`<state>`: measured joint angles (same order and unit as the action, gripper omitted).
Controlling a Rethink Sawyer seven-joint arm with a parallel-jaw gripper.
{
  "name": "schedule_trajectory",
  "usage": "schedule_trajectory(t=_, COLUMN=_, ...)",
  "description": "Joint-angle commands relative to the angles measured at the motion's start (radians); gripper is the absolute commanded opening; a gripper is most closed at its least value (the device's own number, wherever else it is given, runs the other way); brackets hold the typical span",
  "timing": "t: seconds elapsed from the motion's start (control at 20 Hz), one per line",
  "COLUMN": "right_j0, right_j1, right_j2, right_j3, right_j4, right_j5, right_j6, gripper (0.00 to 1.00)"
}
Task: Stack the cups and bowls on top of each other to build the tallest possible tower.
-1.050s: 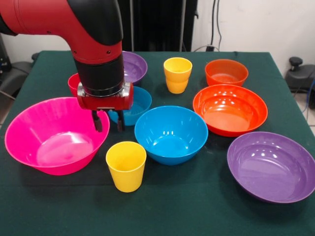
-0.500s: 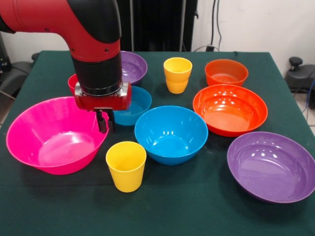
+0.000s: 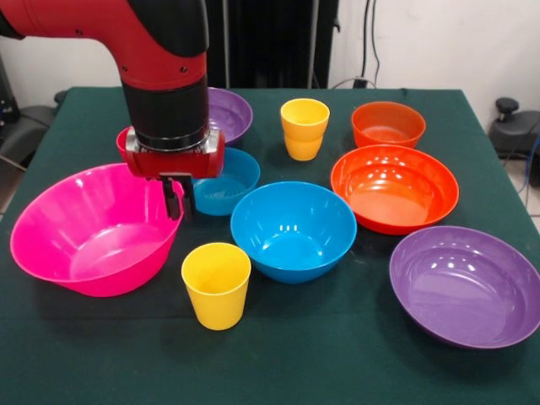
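Observation:
My gripper (image 3: 175, 207) is shut on the right rim of the big pink bowl (image 3: 89, 240) at the table's left, and that side of the bowl is tipped up slightly. A small blue bowl (image 3: 226, 180) sits just right of the gripper, with a larger blue bowl (image 3: 293, 229) beside it. In front stands a single yellow cup (image 3: 217, 284). Two nested yellow cups (image 3: 305, 128) stand at the back. A red-pink cup (image 3: 124, 140) peeks out behind the arm. No tower is in view.
Two orange bowls, small (image 3: 388, 124) and large (image 3: 394, 187), sit at the right. One purple bowl (image 3: 466, 285) lies at the front right and another (image 3: 229, 114) at the back, behind the arm. A green cloth (image 3: 337, 354) covers the table.
The fingers, open a second ago, have shut on the pink bowl's rim. The gripper has risen slightly and the bowl's right side has tilted up with it.

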<state>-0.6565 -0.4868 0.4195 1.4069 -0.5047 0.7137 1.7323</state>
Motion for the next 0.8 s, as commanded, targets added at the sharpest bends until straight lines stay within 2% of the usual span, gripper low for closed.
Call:
schedule_trajectory(t=0.05, right_j0=0.035, right_j1=-0.059, right_j2=0.010, right_j3=0.087, right_j4=-0.028, right_j5=0.017, right_j6=-0.061, gripper=0.00)
schedule_trajectory(t=0.3, right_j0=0.038, right_j1=-0.057, right_j2=0.019, right_j3=0.079, right_j4=-0.024, right_j5=0.018, right_j6=-0.060, gripper=0.00)
schedule_trajectory(t=0.8, right_j0=0.052, right_j1=-0.112, right_j2=0.007, right_j3=0.114, right_j4=-0.014, right_j5=0.012, right_j6=-0.022, gripper=0.00)
